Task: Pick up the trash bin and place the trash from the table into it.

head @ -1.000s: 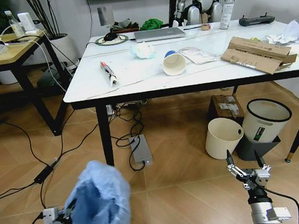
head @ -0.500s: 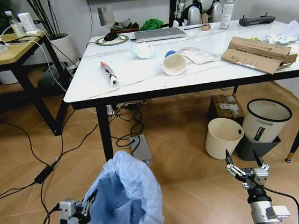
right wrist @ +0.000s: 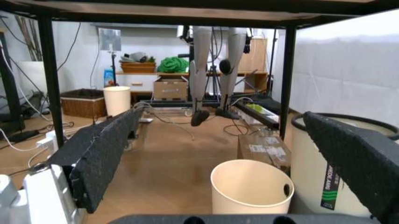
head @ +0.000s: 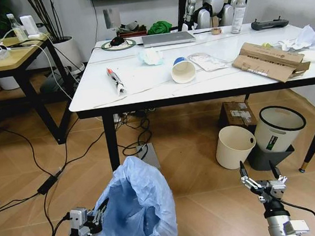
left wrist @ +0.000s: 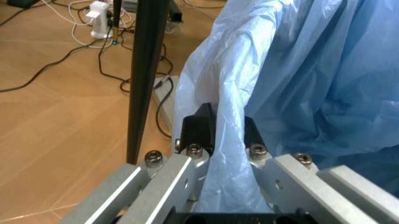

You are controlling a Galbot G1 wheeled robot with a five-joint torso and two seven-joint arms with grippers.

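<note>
Down at seven o'clock, left gripper (head: 98, 211) pinches the crinkled light-blue bag-lined trash bin (head: 133, 212) by its flimsy, slippery rim; right gripper (head: 258, 173) hangs spread.

A white marble-look table (head: 142, 82) with black edge and legs holds scattered litter: a pen (head: 114, 79) at 9 o'clock, a tipped paper cup (head: 182, 70) at centre, torn cardboard (head: 269, 61) at 3 o'clock, crumpled tissues (head: 303, 38) beyond it, and a laptop (head: 168, 38) at 12 o'clock.
</note>
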